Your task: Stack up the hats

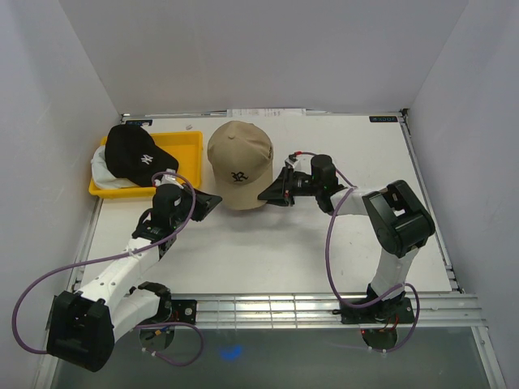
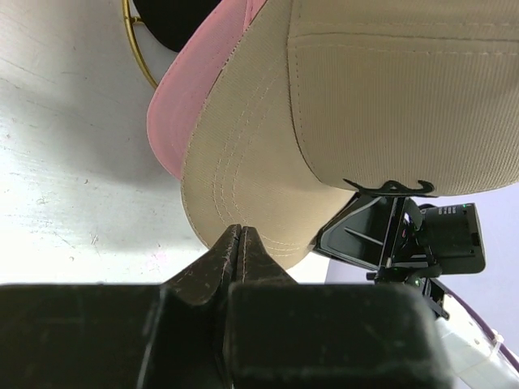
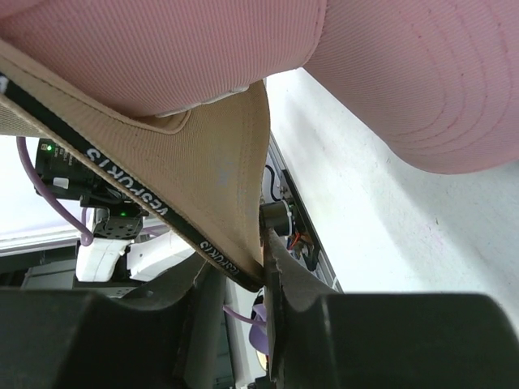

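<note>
- While the tan cap [image 1: 239,158] sits over the pink cap [image 2: 190,97] at mid-table, beyond both arms, it is not yet square on it. The pink cap rests on a gold wire stand [image 2: 135,44].
- Right gripper [image 3: 247,271]: jaws clamped on the tan cap's lower rim, with the black inner band pinched between them.
- Left gripper [image 2: 240,237]: jaws together, tips at the front edge of the tan brim. No brim is caught between them.
- Brims are not aligned; in the left wrist view the pink brim shows out to one side of the tan one.
- Judgement: the step in hand is settling tan onto pink. To do it well, turn the tan cap until the brims overlap and lower both sides evenly so the crown nests without creasing. Let go only once the rim lies down all round.
- Risk: a one-sided pull could drag the pink cap off the stand.
- To come: the black cap [image 1: 136,154], lying on the white cap [image 1: 100,168] in the yellow tray [image 1: 190,142], far left.
</note>
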